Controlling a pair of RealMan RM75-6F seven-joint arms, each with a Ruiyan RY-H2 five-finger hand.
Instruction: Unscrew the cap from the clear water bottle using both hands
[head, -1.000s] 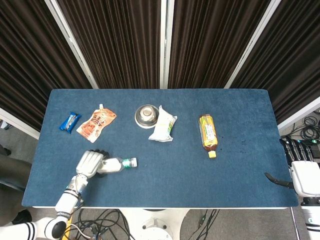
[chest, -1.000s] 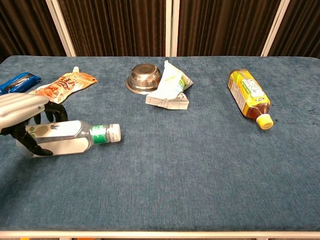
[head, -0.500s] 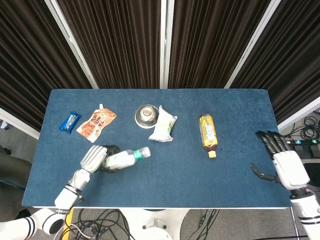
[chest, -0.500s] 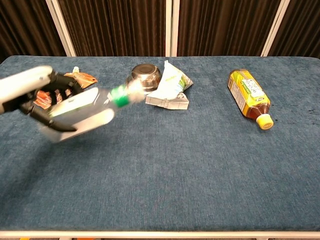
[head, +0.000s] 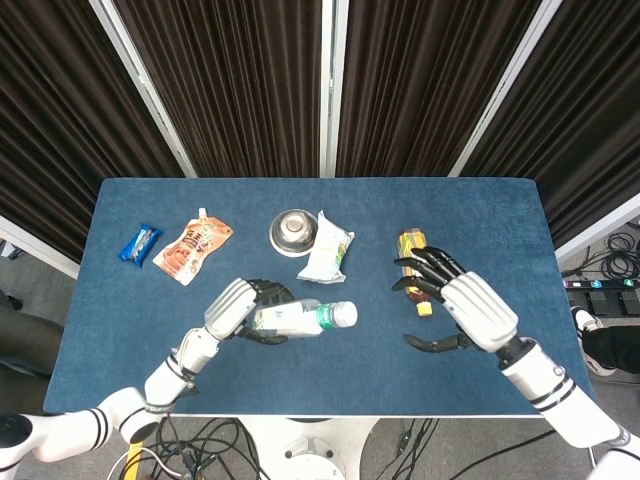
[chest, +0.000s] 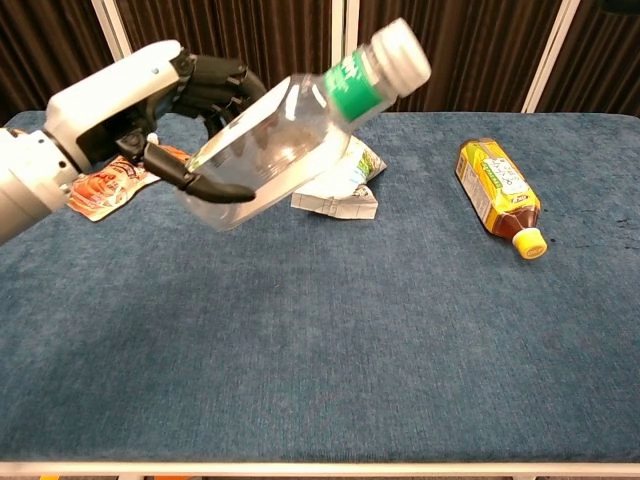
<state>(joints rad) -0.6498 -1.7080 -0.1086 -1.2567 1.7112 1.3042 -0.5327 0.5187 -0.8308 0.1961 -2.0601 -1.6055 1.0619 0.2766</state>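
My left hand (head: 243, 306) (chest: 150, 100) grips the clear water bottle (head: 297, 318) (chest: 290, 130) by its body and holds it up off the table. The bottle lies tilted, its white cap (head: 346, 314) (chest: 402, 48) and green neck band pointing to the right. My right hand (head: 465, 308) hovers over the table right of the cap, fingers spread, holding nothing. A clear gap separates it from the cap. The chest view shows only a dark fingertip of the right hand.
On the blue table (head: 330, 372) lie a yellow-capped tea bottle (head: 416, 268) (chest: 497, 188) beneath my right hand's fingers, a crumpled white bag (head: 327, 250) (chest: 340, 178), a steel bowl (head: 293, 231), an orange pouch (head: 192, 247) (chest: 100, 185) and a blue snack wrapper (head: 139, 243).
My left hand has lifted the bottle off the table and carried it right toward the centre. My right hand has swung in from the table's right edge toward the cap.
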